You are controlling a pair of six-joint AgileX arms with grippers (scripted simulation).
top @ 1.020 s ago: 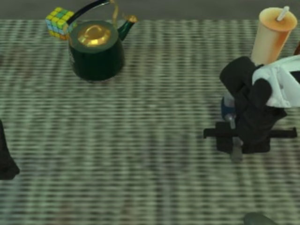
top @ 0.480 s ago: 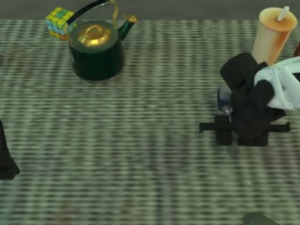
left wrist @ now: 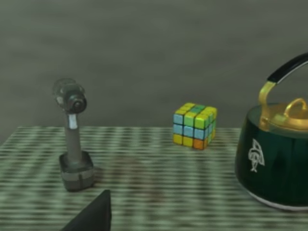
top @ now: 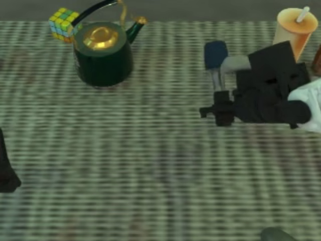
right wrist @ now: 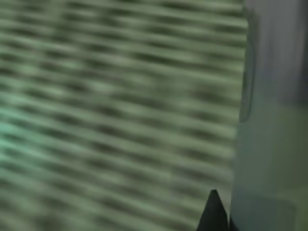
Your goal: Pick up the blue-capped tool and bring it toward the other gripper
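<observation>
blue-capped tool pinched in right pincer, drill (left wrist view only)

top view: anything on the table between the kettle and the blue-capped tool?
Nothing. In the top view, only bare woven mat lies between the kettle and the blue-capped tool, which the right pincer holds.

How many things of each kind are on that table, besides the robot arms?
Dark green kettle with gold lid: 1
Multicoloured puzzle cube: 1
Orange drink cup with straw: 1
Grey power drill: 1
Blue-capped grey metal tool, in right claw: 1
Brown thing at the right edge of the top view: 1
Grey-green thing at the bottom edge of the top view: 1
Total: 7
</observation>
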